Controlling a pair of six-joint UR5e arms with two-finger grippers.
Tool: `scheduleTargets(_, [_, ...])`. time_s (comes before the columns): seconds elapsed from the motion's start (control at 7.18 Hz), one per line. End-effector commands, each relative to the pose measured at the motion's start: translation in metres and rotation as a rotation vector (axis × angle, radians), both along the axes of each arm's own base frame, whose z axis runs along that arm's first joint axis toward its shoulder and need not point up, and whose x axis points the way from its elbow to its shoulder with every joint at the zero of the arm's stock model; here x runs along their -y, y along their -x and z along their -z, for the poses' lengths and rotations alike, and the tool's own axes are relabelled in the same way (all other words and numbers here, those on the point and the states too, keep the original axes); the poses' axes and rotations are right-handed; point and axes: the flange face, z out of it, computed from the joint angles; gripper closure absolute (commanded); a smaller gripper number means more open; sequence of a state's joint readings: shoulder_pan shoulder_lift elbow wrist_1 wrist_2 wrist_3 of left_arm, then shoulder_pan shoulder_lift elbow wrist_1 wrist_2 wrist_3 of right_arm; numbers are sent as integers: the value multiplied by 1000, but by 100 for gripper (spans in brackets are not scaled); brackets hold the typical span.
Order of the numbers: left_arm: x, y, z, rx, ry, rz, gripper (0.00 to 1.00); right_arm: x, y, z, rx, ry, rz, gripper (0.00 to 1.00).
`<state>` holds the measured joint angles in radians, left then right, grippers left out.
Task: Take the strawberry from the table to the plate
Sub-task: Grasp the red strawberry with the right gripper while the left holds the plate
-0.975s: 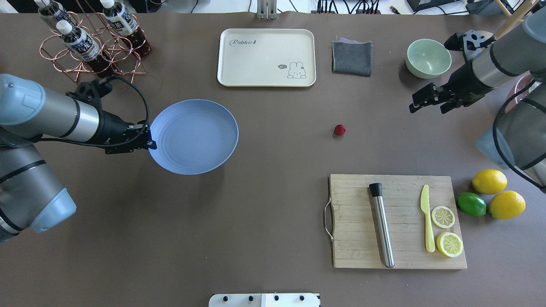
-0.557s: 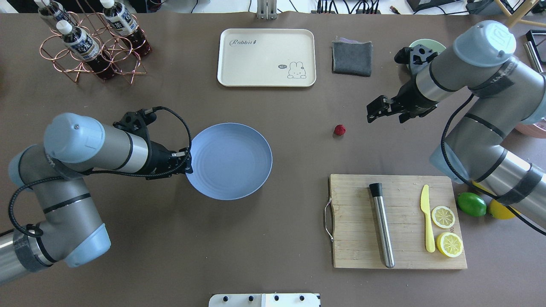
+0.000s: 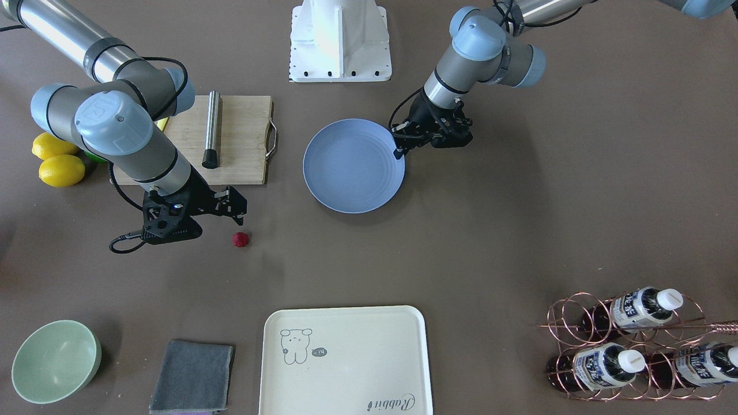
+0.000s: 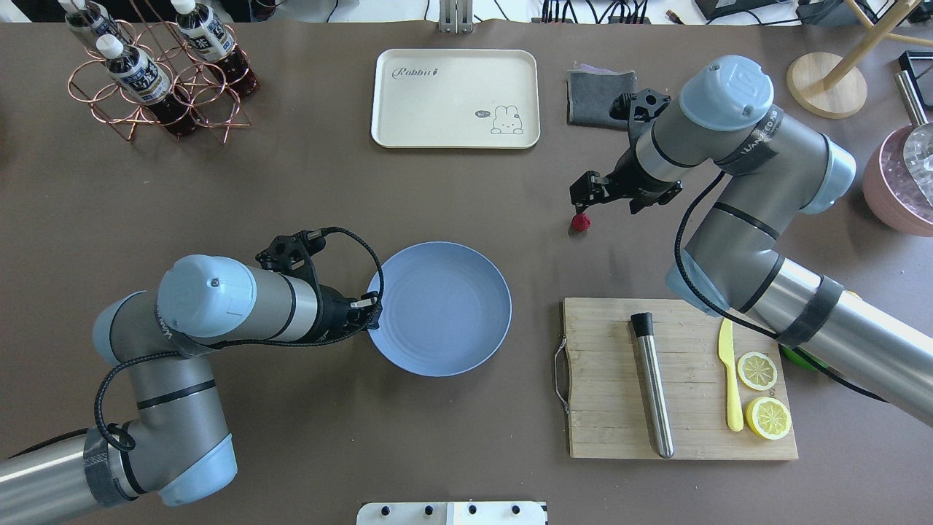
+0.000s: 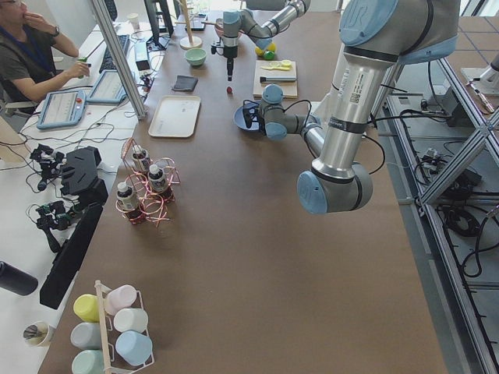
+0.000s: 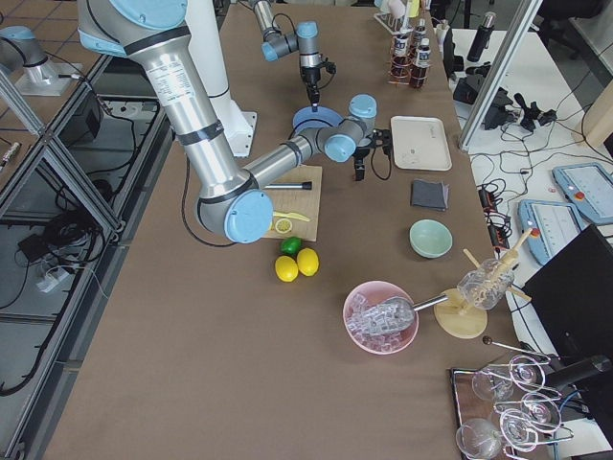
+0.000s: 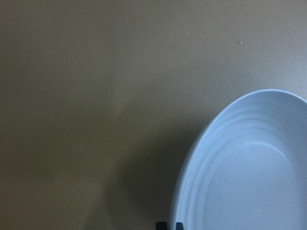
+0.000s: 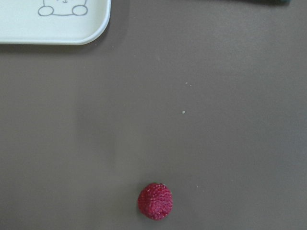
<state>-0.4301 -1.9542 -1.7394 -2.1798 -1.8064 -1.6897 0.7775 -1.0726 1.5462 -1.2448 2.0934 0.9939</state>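
Observation:
The strawberry (image 4: 580, 222) (image 3: 240, 239) lies on the bare brown table (image 4: 466, 197), small and dark red. My right gripper (image 4: 609, 200) hangs open just above it and slightly to its right. The right wrist view shows the strawberry (image 8: 155, 201) low in the picture, with no fingers visible there. The light blue plate (image 4: 439, 308) (image 3: 353, 166) sits left of the table's middle, with nothing on it. My left gripper (image 4: 372, 306) is shut on the plate's left rim. In the left wrist view the plate (image 7: 249, 172) casts a shadow on the table.
A wooden cutting board (image 4: 605, 379) near the front right carries a steel rod, a yellow knife and two lemon halves. A cream tray (image 4: 455, 98) and a grey cloth (image 4: 594, 98) lie at the back. A bottle rack (image 4: 157, 73) stands back left and a pink bowl (image 4: 900, 182) far right.
My left arm carried the plate rightwards and nearer the robot, towards the table's middle. My right gripper swept left from near the green bowl to just over the strawberry, which has not moved.

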Motion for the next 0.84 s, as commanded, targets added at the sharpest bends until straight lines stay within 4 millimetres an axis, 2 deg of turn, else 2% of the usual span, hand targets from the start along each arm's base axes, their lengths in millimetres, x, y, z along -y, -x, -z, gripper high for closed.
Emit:
scheduleTargets(0.0, [-4,-5,3,-4,7,1,100,-6,28,-10,-25,-19,-9,3])
scheduleTargets(0.14, [-4,-5,4,-5,7,2,100,-4,37,-22,-30,-35,-16,5])
scheduleTargets(0.28, [-4,-5,4,-5,7,2,100,-3,44,-22,-30,-36,-13,9])
scheduleTargets(0.42, [-4,-4,4,-5,7,2,100,-2,50,-20,-32,-36,-11,20])
scheduleTargets(0.56, [-4,-4,4,-5,7,3,100,-1,51,-19,-35,-41,-17,43])
scheduleTargets(0.7, [-4,-4,4,-5,7,3,76,-1,52,-20,-37,-42,-16,85])
